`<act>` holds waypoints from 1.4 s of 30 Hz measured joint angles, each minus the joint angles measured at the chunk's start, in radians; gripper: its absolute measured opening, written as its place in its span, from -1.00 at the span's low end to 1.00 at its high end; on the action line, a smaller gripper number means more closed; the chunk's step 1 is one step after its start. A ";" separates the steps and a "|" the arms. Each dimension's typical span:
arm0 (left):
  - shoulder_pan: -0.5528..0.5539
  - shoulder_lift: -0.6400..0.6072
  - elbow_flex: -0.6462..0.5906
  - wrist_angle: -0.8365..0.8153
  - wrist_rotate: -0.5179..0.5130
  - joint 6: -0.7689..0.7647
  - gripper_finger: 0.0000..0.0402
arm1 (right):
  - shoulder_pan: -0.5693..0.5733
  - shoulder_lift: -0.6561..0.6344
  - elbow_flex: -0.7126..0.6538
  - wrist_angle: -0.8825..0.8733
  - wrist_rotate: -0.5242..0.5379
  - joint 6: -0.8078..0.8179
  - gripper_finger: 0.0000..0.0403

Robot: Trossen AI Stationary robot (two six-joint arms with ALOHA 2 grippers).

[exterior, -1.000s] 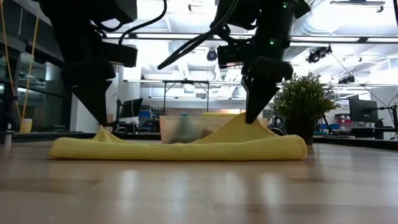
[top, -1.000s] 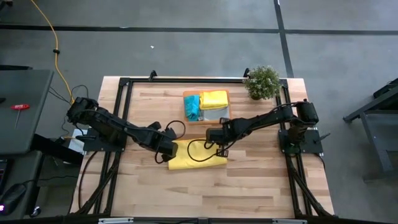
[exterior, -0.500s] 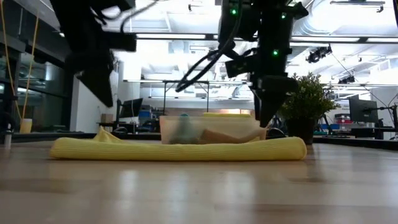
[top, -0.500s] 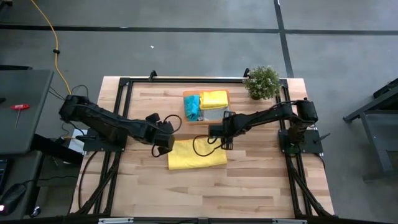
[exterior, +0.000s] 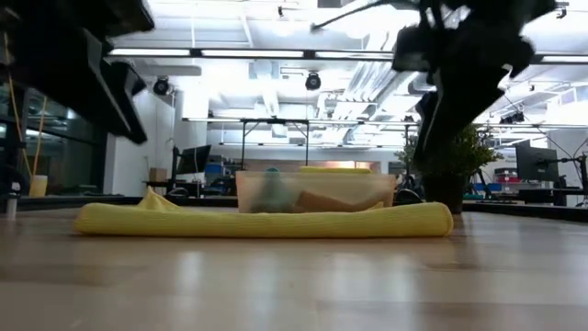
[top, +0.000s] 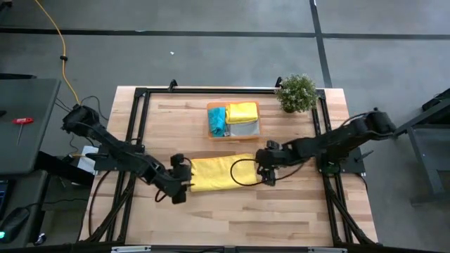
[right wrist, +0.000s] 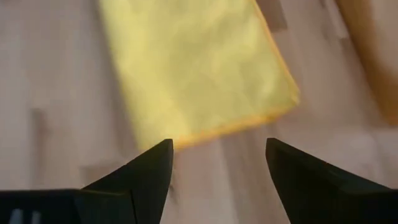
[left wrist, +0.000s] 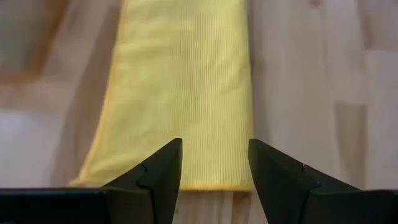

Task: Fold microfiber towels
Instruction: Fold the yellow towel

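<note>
A yellow microfiber towel [top: 222, 173] lies folded flat in a long strip on the middle of the table, also seen in the low view [exterior: 266, 221]. My left gripper [top: 183, 184] hovers open at its left end; in the left wrist view [left wrist: 214, 152] the towel [left wrist: 183, 93] stretches away past the open fingers. My right gripper [top: 263, 167] hovers open at its right end, and in the right wrist view [right wrist: 217, 152] the towel [right wrist: 193, 68] lies ahead of the fingers. Neither touches it. A teal towel [top: 216, 121], another yellow towel [top: 242, 111] and a grey towel [top: 243, 128] lie in the tray.
The translucent orange tray [top: 233, 137] stands at the far middle of the table, just behind the strip. A potted plant [top: 296, 92] stands at the far right corner. Bare wood stretches along the table's near side [top: 225, 218]. A black frame runs round the table's edge.
Both grippers have opened and let go of the yellow towel's far edge, then risen. The left has drawn back toward the table's near edge, the right toward the right edge. The right lifted peak of cloth has dropped, a small left one remains, and the towel otherwise lies flat.
</note>
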 joint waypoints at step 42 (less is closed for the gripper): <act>-0.038 0.343 0.062 0.050 0.098 0.077 -0.14 | 0.171 0.245 -0.117 0.445 -0.082 -0.312 0.17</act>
